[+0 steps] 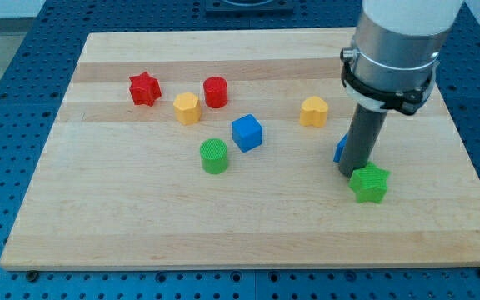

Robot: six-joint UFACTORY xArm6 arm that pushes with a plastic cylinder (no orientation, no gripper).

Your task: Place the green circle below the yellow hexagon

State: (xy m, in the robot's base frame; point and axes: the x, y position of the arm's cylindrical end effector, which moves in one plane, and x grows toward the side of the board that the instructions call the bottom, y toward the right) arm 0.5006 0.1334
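The green circle (214,155) stands near the board's middle, a little left of centre. The yellow hexagon (187,108) is above it and slightly left, beside a red circle (216,92). My tip (350,172) is far to the view's right, touching or nearly touching the upper left of a green star (370,183). The rod hides most of a blue block (339,149) behind it, whose shape I cannot make out.
A red star (144,89) lies at the upper left. A blue cube (247,132) sits just right of the green circle. A yellow heart-like block (313,110) lies right of centre. The wooden board (248,242) ends in a blue perforated table.
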